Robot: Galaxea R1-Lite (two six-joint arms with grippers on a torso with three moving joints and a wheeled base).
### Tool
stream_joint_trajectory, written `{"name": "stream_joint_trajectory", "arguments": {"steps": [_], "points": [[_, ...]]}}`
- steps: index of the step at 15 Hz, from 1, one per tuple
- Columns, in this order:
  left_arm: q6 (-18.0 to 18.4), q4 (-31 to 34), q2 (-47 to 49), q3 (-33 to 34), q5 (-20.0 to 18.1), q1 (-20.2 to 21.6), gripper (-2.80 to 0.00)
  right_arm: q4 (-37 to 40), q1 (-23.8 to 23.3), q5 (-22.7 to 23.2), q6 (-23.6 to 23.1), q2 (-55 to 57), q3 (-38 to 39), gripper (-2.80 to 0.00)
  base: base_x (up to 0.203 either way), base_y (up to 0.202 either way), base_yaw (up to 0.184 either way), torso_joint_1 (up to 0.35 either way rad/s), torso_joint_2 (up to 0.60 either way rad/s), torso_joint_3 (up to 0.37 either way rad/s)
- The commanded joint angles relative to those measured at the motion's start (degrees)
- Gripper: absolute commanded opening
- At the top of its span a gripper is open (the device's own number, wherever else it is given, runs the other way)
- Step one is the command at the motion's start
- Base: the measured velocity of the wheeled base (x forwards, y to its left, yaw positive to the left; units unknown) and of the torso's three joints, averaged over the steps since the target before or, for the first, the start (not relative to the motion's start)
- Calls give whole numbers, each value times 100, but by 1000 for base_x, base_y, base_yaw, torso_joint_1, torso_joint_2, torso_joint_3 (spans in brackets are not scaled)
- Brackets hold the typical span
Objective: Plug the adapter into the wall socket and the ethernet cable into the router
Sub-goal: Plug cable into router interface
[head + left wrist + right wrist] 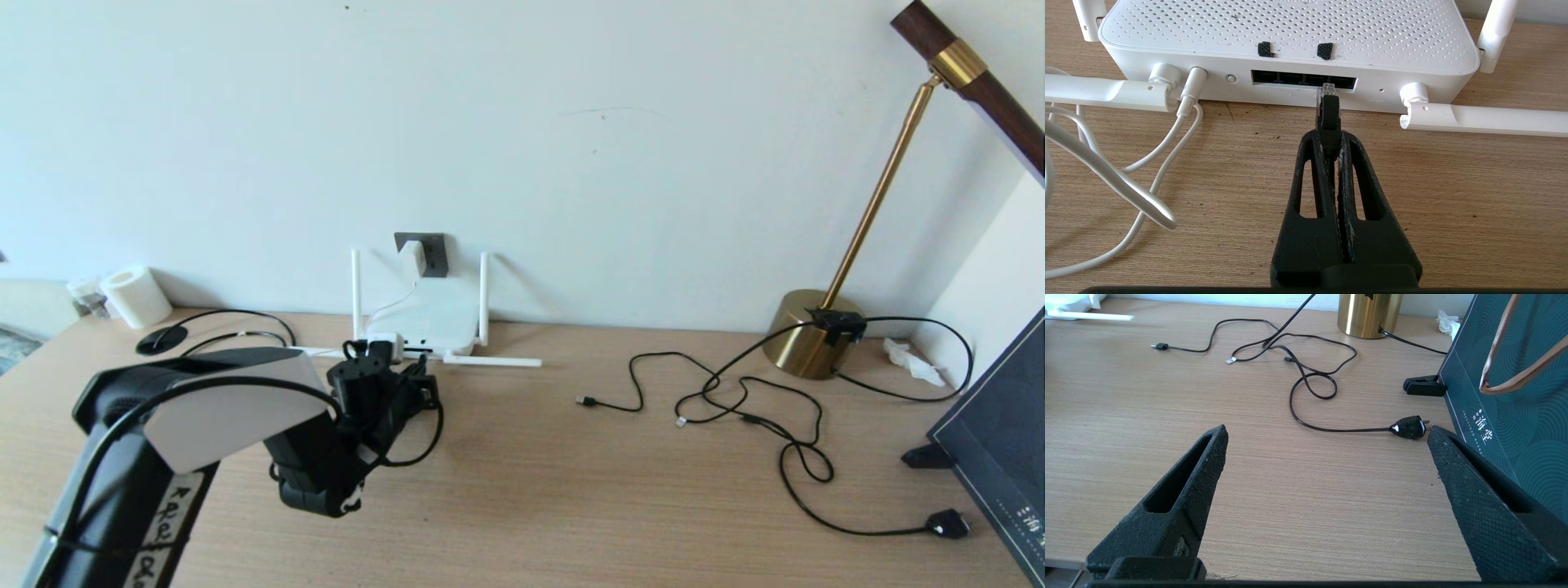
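- At the flat white router (1290,36) front edge: left gripper (1331,141) clenched on thick black ethernet cable (1328,112), clear plug tip at the port row's lip, 12 o'clock from the fingers.
- White cube adapter (414,258) sits in dark grey wall socket (433,245); cable step in hand.
- Next: straight push, aligned to one port.
- Right gripper (1327,457) spread wide, idle above wooden desk (1290,506).

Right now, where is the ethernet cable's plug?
In the left wrist view, the ethernet cable is pinched in the left claw, its plug at the router ports.

Home desk (522,490), brass lamp (812,331), router (424,318)

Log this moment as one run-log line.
adapter: in wall socket | left tool: shut on ethernet cable, plug at router port | right tool: open, idle
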Motion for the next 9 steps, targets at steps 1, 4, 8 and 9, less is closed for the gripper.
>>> {"name": "stream_joint_trajectory", "arguments": {"steps": [1, 4, 8, 9], "points": [[-3, -53, -14, 3, 7, -1, -280, 3, 2, 1, 0, 7, 0, 0, 0, 0, 0, 0, 0, 0], [-3, -53, -23, 8, 7, -1, -280, 3, 2, 1, 0, 9, 0, 0, 0, 0, 0, 0, 0, 0], [6, -53, -50, 14, 7, -1, -280, 3, 2, 1, 0, 8, 0, 0, 0, 0, 0, 0, 0, 0], [0, -53, -50, 6, 7, -1, -280, 3, 2, 1, 0, 9, 0, 0, 0, 0, 0, 0, 0, 0]]}}
